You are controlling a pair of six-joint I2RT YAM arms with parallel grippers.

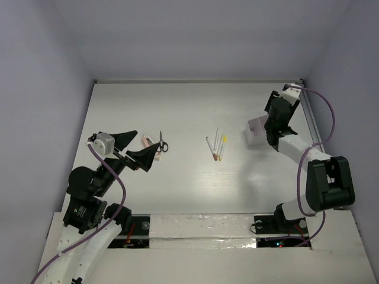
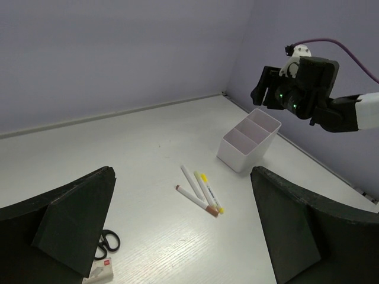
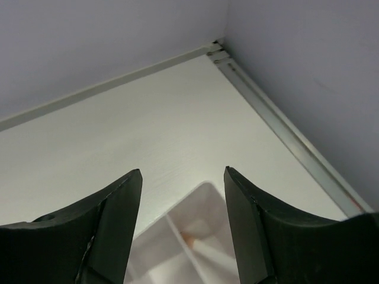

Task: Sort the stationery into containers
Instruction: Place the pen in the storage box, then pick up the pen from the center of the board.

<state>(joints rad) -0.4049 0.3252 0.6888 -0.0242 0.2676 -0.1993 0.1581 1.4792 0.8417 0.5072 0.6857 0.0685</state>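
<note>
Left hand (image 2: 182, 170) apart | right hand (image 3: 182, 170) apart | 4 pens (image 2: 201, 190) | 1 scissors (image 1: 161, 143) | 1 block (image 1: 145, 141) | 1 box (image 2: 249, 139)

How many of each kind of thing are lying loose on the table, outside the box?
Pens: 4
Scissors: 1
Small pale block: 1
Total: 6

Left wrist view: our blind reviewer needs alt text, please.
Four pens lie on a white table near a divided white box, framed by the open black fingers; scissors sit lower left. The right arm hovers above the box.
</note>
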